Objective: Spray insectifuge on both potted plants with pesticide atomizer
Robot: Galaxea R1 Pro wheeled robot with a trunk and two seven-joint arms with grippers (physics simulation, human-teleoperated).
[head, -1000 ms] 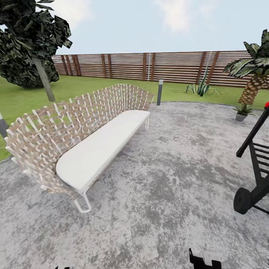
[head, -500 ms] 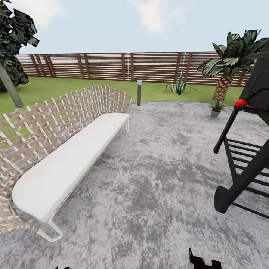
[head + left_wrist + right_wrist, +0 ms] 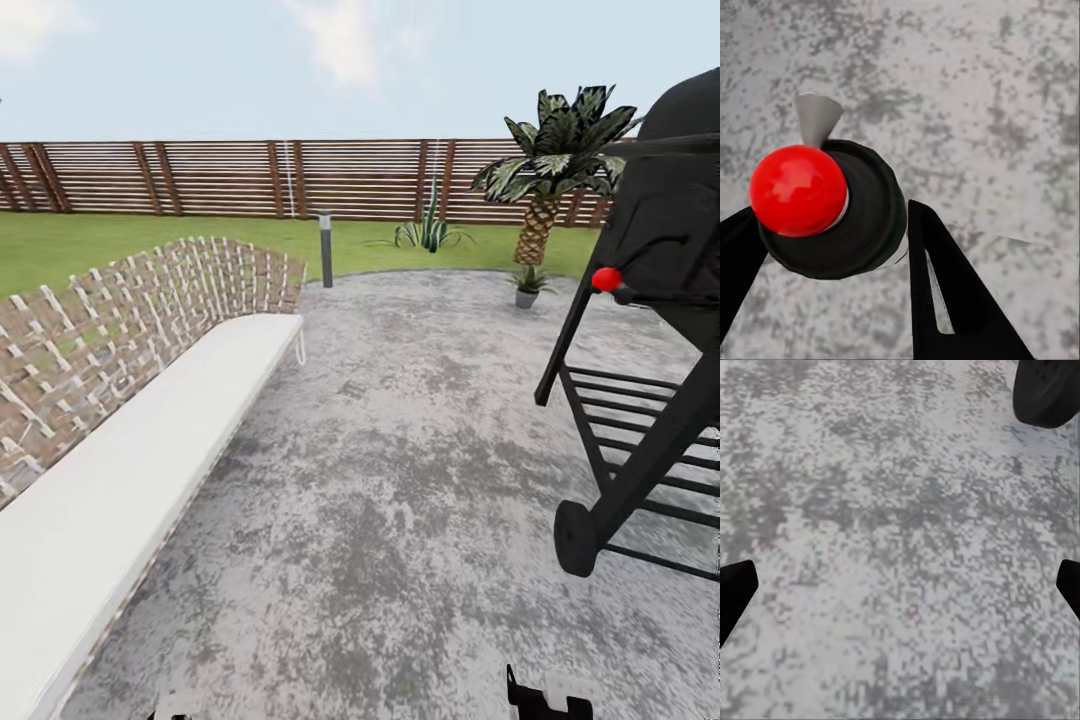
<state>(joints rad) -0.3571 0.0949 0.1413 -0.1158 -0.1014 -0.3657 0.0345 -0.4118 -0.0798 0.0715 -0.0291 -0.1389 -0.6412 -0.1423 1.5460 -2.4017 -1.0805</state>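
Observation:
One potted plant (image 3: 527, 283), a small green rosette in a grey pot, stands at the far edge of the paving below a palm. In the left wrist view the pesticide atomizer (image 3: 866, 225) is seen from above: a dark round body, a red knob and a pale grey nozzle. My left gripper (image 3: 829, 214) is shut on it, one black finger on each side, and it hangs over the grey mottled paving. My right gripper (image 3: 900, 585) is open, its fingertips (image 3: 735, 589) far apart over bare paving.
A woven bench with a white cushion (image 3: 120, 440) runs along the left. A black wheeled grill (image 3: 640, 380) stands close on the right; its wheel (image 3: 1050, 390) shows in the right wrist view. Beyond are a bollard light (image 3: 325, 248), a spiky agave (image 3: 430, 235), lawn and slat fence (image 3: 200, 178).
The head view has swung to the right: the bench slid left and partly out of the picture, the grill came further in, and the palm and potted plant shifted left.

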